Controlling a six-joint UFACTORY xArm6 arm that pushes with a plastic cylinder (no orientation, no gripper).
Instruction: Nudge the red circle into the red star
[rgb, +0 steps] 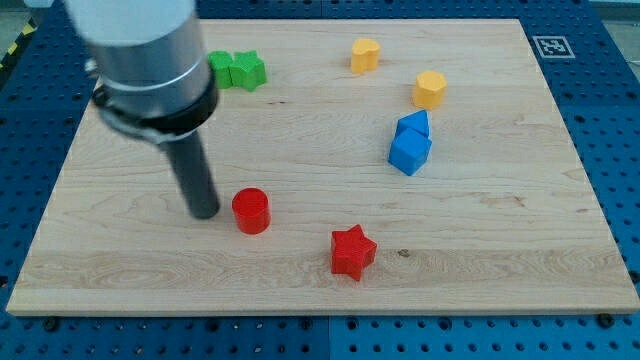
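The red circle (251, 210) stands on the wooden board (120, 270), left of centre in the lower half. The red star (352, 251) lies to its right and a little lower, about a block's width away. My tip (205, 213) rests on the board just left of the red circle, with a small gap between them. The rod rises from it to the arm's grey body at the view's top left.
Two green blocks (238, 70) sit at the top left, partly behind the arm. A yellow block (365, 54) and a yellow hexagon (430, 89) are at the top right. Two blue blocks (410, 143) touch each other right of centre.
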